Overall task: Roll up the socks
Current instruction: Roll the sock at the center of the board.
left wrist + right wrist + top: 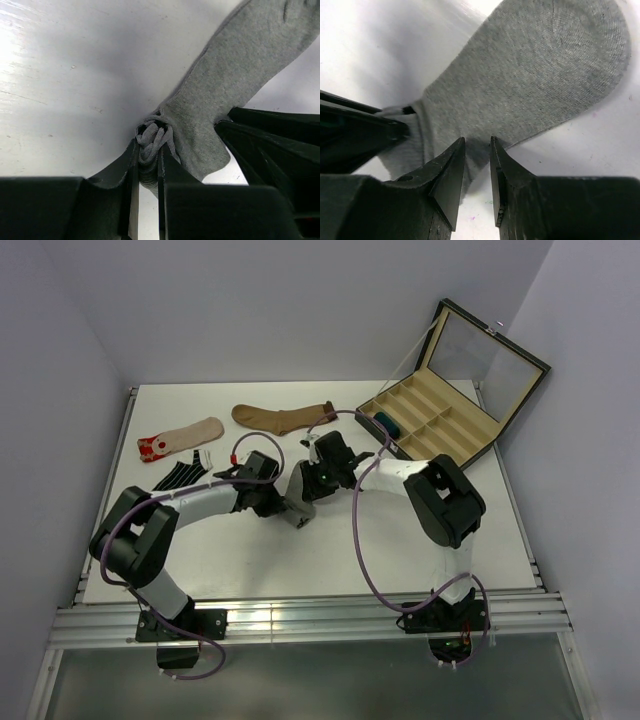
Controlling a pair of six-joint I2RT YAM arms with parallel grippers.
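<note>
The grey sock [300,498] lies on the table between my two grippers. My left gripper [150,150] is shut on its bunched, twisted end; the rest of the sock [235,80] stretches away flat to the upper right. My right gripper [477,142] is narrowly open, its tips on the sock's near edge, and the foot [535,75] spreads flat beyond. A brown sock [285,418], a beige red-toed sock [185,437] and a black white-striped sock [180,476] lie at the back left. A dark teal sock [386,423] sits in the box.
An open black case [440,420] with beige compartments and a raised lid stands at the back right. My right gripper's fingers [270,145] show close beside the left one. Walls enclose the white table [300,560] on three sides.
</note>
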